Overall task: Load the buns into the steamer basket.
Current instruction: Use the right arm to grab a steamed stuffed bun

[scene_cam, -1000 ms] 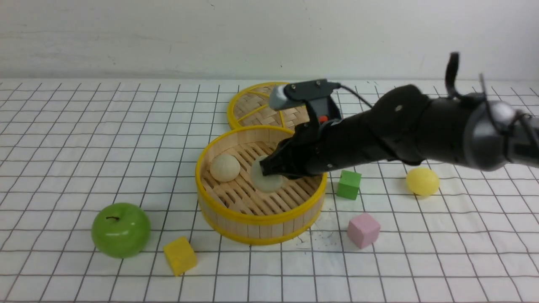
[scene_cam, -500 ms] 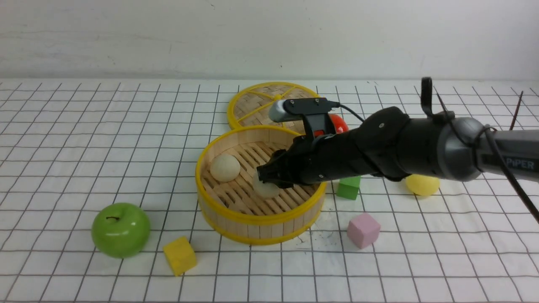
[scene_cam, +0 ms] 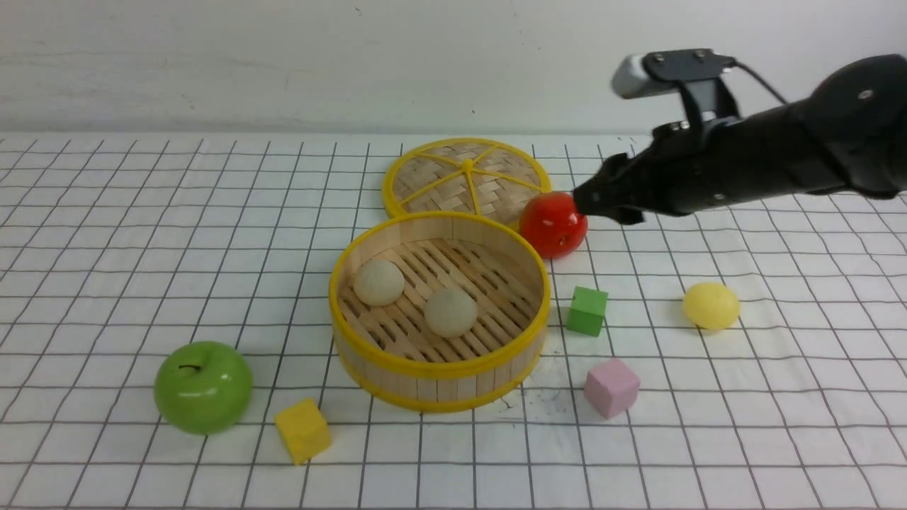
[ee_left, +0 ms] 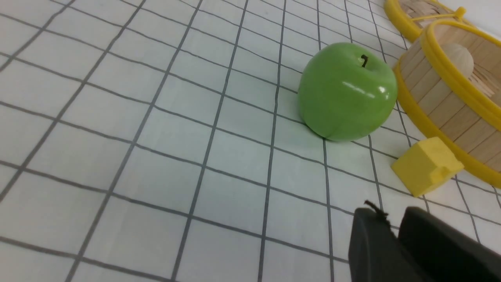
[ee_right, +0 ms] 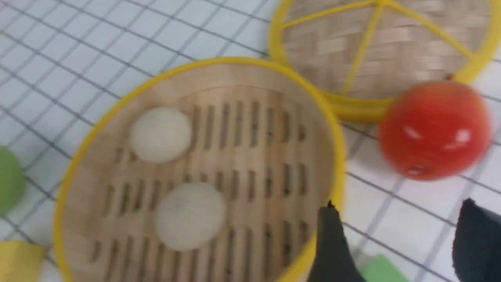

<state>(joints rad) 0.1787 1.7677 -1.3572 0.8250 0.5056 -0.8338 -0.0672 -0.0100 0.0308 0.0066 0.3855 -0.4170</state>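
Observation:
The steamer basket (scene_cam: 439, 372) stands mid-table, also in the right wrist view (ee_right: 336, 129). Two beige-cream buns lie in it: one at the left (scene_cam: 378, 282), one at the middle (scene_cam: 451, 312); both show in the right wrist view (ee_right: 160, 134) (ee_right: 190, 215). The pale yellow bun (scene_cam: 711, 305) lies on the table to the basket's right. My right gripper (scene_cam: 592, 202) is open and empty, raised beyond the basket's right rim, next to the red apple. My left gripper (ee_left: 393, 221) is part open and empty, low over the table near the yellow cube; it does not show in the front view.
A woven lid (scene_cam: 465, 177) lies behind the basket. A red apple (scene_cam: 553, 224) sits at the basket's back right. A green apple (scene_cam: 203, 386) and yellow cube (scene_cam: 302, 429) are at front left. A green cube (scene_cam: 587, 310) and pink cube (scene_cam: 611, 387) are right of the basket.
My right gripper let go of the middle bun on the basket floor, then rose and drew back to the right, out of the basket. The bun stays where it was set.

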